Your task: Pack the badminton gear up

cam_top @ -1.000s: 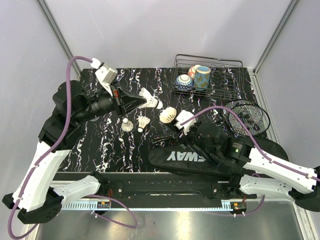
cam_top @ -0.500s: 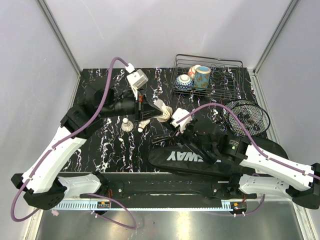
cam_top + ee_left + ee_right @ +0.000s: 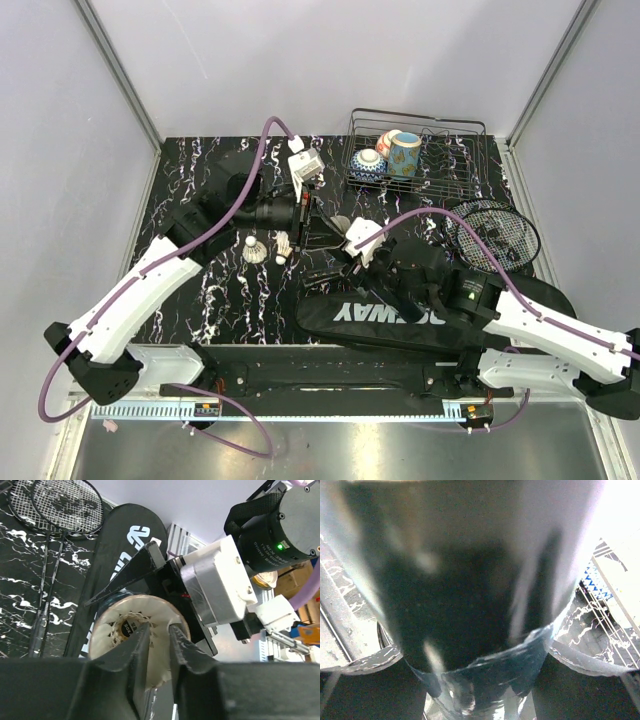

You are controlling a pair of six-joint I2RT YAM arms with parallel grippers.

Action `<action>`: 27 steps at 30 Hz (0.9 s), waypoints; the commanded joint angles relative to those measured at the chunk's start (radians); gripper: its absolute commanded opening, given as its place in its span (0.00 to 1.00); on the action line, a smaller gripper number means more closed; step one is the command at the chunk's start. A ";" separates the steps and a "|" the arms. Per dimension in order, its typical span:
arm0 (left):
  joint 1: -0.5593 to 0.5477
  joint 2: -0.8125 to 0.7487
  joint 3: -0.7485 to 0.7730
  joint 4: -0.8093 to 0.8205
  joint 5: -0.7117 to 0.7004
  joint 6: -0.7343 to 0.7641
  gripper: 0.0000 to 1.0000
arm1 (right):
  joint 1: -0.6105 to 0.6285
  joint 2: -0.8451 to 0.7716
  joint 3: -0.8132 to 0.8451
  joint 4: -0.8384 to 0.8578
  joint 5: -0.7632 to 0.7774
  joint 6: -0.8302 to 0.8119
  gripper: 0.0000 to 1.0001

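My right gripper (image 3: 352,248) is shut on the dark tube (image 3: 470,580), which fills the right wrist view and points its mouth to the left. My left gripper (image 3: 159,642) is at that mouth. A white shuttlecock (image 3: 127,627) sits inside the rim, its feather skirt between my slightly parted fingers (image 3: 137,650), so the left gripper is open. In the top view the left gripper (image 3: 325,224) meets the tube end at mid-table. Two more shuttlecocks (image 3: 254,250) (image 3: 287,246) stand on the marble top. The rackets (image 3: 495,232) lie at the right, the black bag (image 3: 440,318) near the front.
A wire basket (image 3: 470,180) with painted cups (image 3: 405,152) stands at the back right. The racket heads (image 3: 60,505) and the bag (image 3: 125,540) also show in the left wrist view, behind the tube. Grey walls close off the table's back and sides.
My left arm has swung from the back left to mid-table, bringing the shuttlecock to the tube's mouth. Its jaws have eased apart. The right arm has held still with the tube.
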State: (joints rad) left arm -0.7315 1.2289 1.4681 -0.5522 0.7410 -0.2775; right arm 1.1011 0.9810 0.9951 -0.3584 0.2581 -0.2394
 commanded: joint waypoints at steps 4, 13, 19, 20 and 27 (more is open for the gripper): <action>0.006 -0.052 -0.023 0.067 -0.015 0.000 0.59 | -0.004 -0.065 0.007 0.073 0.006 0.003 0.43; 0.060 -0.196 -0.028 0.048 -0.448 -0.017 0.89 | -0.003 -0.079 -0.036 0.036 0.102 0.038 0.43; 0.165 -0.191 -0.086 -0.087 -0.933 -0.204 0.86 | -0.004 -0.099 -0.032 0.022 0.148 0.060 0.44; 0.232 -0.142 -0.078 -0.163 -0.940 -0.269 0.82 | -0.004 -0.103 -0.032 0.021 0.148 0.066 0.44; 0.319 0.124 0.015 -0.307 -0.933 -0.411 0.76 | -0.004 -0.117 -0.026 0.004 0.147 0.074 0.45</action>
State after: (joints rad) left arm -0.4164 1.2331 1.4414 -0.7628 -0.1184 -0.5770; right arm 1.0992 0.8845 0.9531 -0.3916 0.3717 -0.1780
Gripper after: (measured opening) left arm 0.757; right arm 0.723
